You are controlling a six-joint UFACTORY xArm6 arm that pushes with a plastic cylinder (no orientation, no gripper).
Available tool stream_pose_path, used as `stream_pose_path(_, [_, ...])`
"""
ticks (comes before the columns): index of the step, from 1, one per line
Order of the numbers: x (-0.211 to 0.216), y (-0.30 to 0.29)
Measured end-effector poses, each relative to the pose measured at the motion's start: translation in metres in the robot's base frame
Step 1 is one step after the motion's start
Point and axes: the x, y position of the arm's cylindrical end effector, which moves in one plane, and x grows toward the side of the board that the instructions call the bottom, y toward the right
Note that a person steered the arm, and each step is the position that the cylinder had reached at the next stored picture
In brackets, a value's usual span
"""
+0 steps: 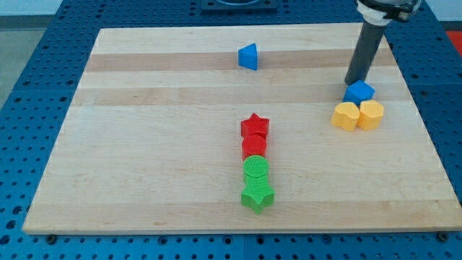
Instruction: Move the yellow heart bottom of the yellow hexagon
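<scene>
The yellow heart [346, 115] lies at the view's right, touching the left side of the yellow hexagon [370, 114]. A blue block [359, 92] sits just above the pair, touching both. My tip [351, 81] is at the blue block's upper left edge, right against it, above the yellow heart. The dark rod rises from there toward the view's top right.
A blue triangle [248, 56] lies near the top centre. A column in the middle holds a red star [254, 127], a red round block [254, 146], a green round block [256, 170] and a green star [258, 196]. The wooden board [144, 144] ends just right of the yellow blocks.
</scene>
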Motion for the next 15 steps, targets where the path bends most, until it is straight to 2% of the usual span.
stream_pose_path(2, [0.000,0.000])
stream_pose_path(4, [-0.005,-0.040])
stream_pose_path(5, [0.002,-0.042])
stream_pose_path(9, [0.074,-0.042])
stream_pose_path(14, [0.087,-0.054])
stream_pose_path(15, [0.103,-0.057])
